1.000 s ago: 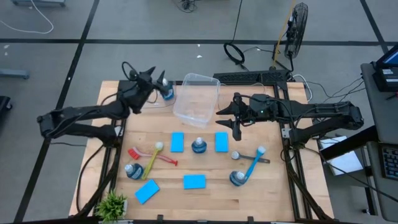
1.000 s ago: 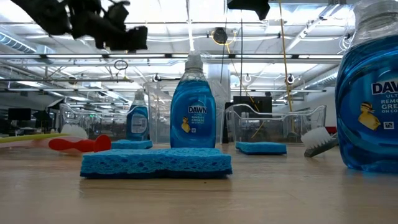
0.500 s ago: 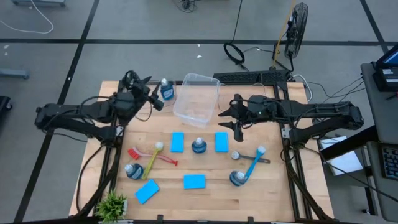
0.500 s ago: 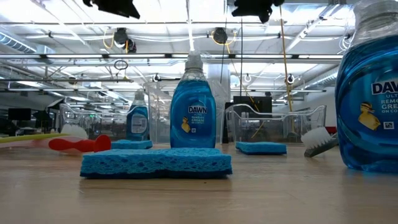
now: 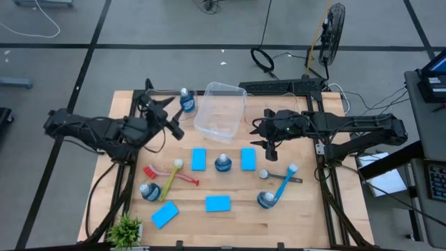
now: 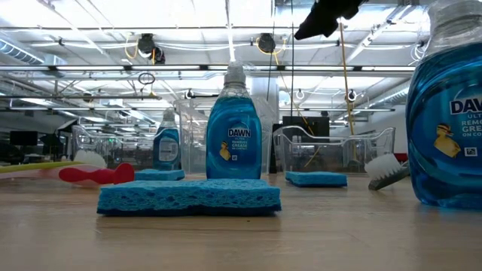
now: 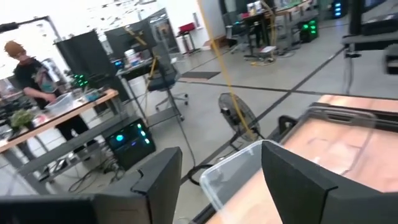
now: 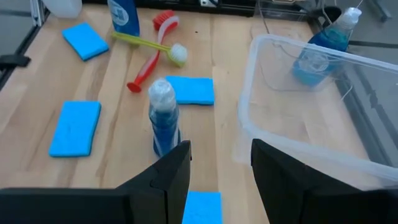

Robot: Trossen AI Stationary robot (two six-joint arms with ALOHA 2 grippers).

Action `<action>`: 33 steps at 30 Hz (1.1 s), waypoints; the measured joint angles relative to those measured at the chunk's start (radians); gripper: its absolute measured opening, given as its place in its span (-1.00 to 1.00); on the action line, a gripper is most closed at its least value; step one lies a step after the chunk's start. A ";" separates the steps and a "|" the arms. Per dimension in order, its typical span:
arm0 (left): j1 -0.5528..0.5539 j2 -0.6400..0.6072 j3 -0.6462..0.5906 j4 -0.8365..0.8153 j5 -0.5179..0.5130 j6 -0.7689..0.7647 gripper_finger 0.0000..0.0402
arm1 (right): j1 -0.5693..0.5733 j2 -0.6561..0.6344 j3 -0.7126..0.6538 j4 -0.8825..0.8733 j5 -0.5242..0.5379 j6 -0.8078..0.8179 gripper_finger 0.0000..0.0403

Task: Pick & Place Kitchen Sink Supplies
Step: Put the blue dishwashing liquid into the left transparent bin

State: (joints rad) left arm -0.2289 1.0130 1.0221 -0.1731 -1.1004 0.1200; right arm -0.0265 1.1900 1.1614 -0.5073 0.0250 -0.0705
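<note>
My left gripper [image 5: 171, 117] hovers open and empty over the table's far left, just left of a small blue soap bottle [image 5: 187, 101] that stands on its base beside the clear bin [image 5: 221, 110]. My right gripper [image 5: 265, 137] hangs open and empty right of the bin, tipped down toward another soap bottle [image 8: 163, 118] that stands upright. Two more bottles [image 5: 148, 191] [image 5: 266, 200] stand near the front. Several blue sponges [image 5: 198, 159] lie flat. Red [image 5: 182, 177], yellow-green [image 5: 169, 187] and blue [image 5: 284, 183] brushes lie on the wood.
A small green potted plant [image 5: 127, 227] stands at the near left corner. The clear bin's rim [image 7: 249, 162] lies just ahead of my left fingers. A black fan [image 5: 333, 28] and cables are beyond the far edge. A person [image 7: 28, 68] works at a bench far off.
My left gripper has drawn back from the soap bottle by the bin, toward the table's near left, and has risen; the bottle stays standing where it was. My right gripper has tipped further downward in place.
</note>
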 joint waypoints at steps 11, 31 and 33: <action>-0.070 0.167 0.189 -0.258 0.031 -0.171 0.13 | 0.002 0.000 0.000 -0.087 -0.030 0.024 -0.23; -0.099 0.278 0.302 -0.855 0.572 -0.916 0.13 | 0.011 0.000 -0.047 -0.124 -0.209 0.088 -0.23; -0.122 0.278 0.293 -0.904 0.560 -0.969 0.13 | 0.023 0.000 -0.073 -0.092 -0.210 0.103 -0.23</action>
State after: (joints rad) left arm -0.3509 1.2906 1.3153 -1.0774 -0.5399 -0.8495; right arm -0.0037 1.1900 1.0882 -0.5997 -0.1851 0.0321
